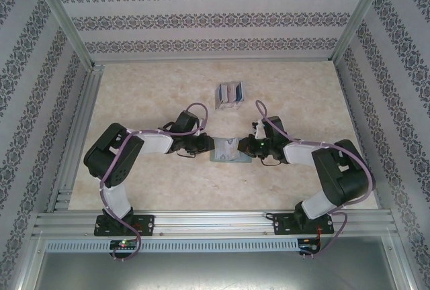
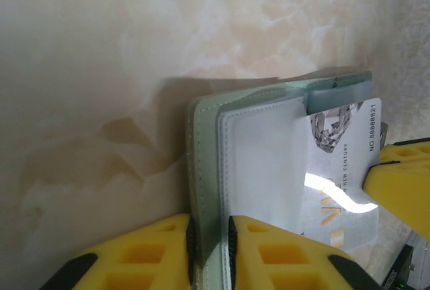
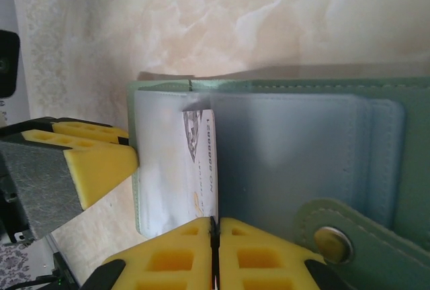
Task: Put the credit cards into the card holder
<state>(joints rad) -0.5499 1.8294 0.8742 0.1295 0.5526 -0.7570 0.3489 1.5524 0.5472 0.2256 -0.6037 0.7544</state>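
Observation:
The grey-green card holder (image 1: 228, 152) lies open mid-table between my two grippers. My left gripper (image 1: 209, 146) (image 2: 210, 236) is closing on the green edge of its left panel (image 2: 205, 142). A white credit card (image 2: 336, 169) (image 3: 201, 162) with printed numbers sits partly inside a clear sleeve of the card holder (image 3: 403, 102). My right gripper (image 1: 243, 146) (image 3: 213, 226) is shut on that card's near edge. The other credit cards (image 1: 230, 94) stand as a small blue and white bundle farther back on the table.
A snap flap with a metal button (image 3: 332, 243) lies over the holder's right panel. The right gripper's yellow finger (image 2: 403, 182) shows beside the card, and the left gripper's finger (image 3: 87, 162) touches the holder's left edge. Patterned walls and metal rails (image 1: 74, 135) enclose the marble table.

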